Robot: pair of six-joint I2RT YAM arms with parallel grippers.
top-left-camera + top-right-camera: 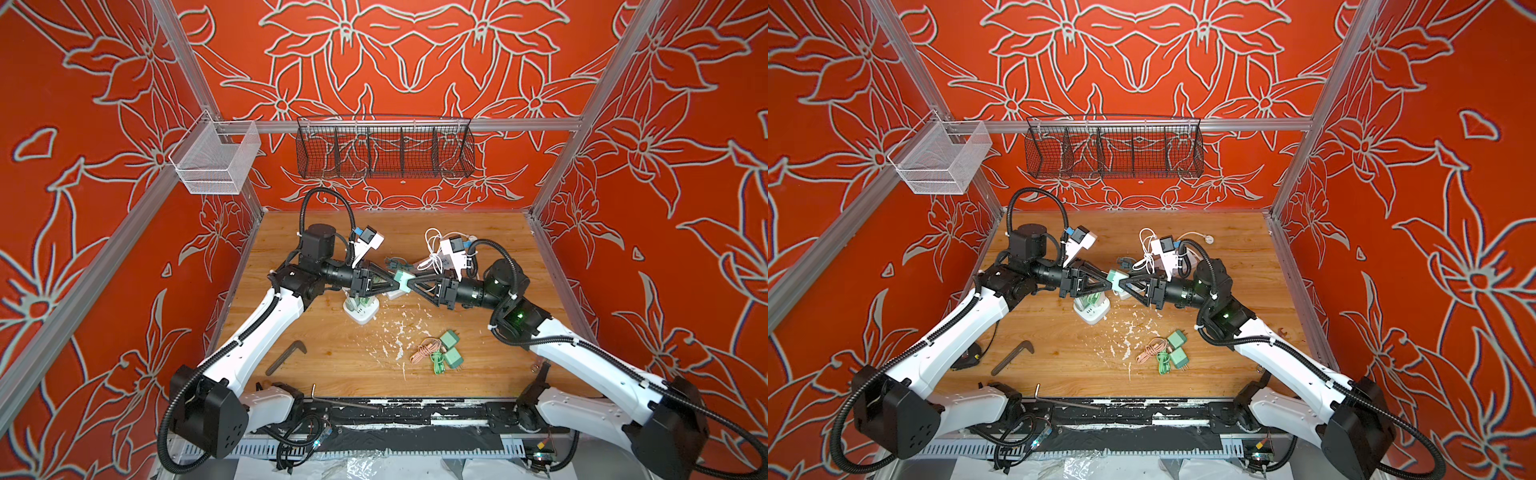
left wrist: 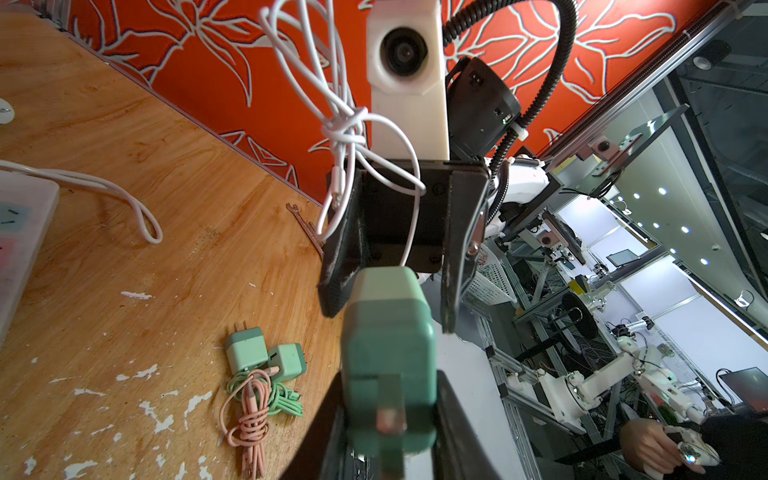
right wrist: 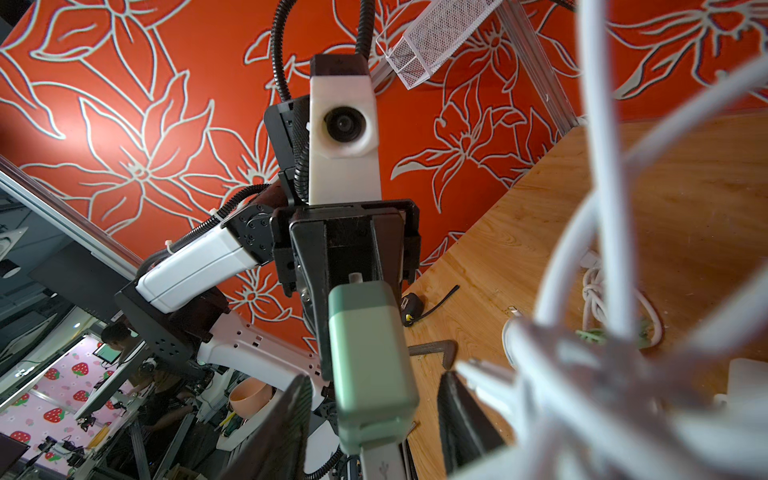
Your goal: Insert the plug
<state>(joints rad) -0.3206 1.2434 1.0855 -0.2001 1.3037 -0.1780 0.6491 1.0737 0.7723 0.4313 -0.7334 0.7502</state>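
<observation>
A pale green plug (image 1: 402,281) (image 1: 1116,279) hangs above the table's middle, and both grippers meet at it. My left gripper (image 1: 395,279) (image 2: 388,415) is shut on the plug (image 2: 388,365), whose metal prongs face the left wrist camera. My right gripper (image 1: 411,284) (image 3: 374,415) is open. Its fingers (image 3: 286,419) stand on either side of the plug (image 3: 370,365) with a gap on each side. A white USB connector (image 3: 382,463) sits in the plug's end nearest the right wrist camera. Its white cable (image 2: 345,124) is draped in a bundle over the right gripper.
A white socket block (image 1: 360,311) with green plugs stands on the table under the left gripper. Two more green adapters with pink and green cables (image 1: 444,351) lie front right. An angled metal tool (image 1: 286,357) lies front left. Wire baskets (image 1: 384,147) hang on the back wall.
</observation>
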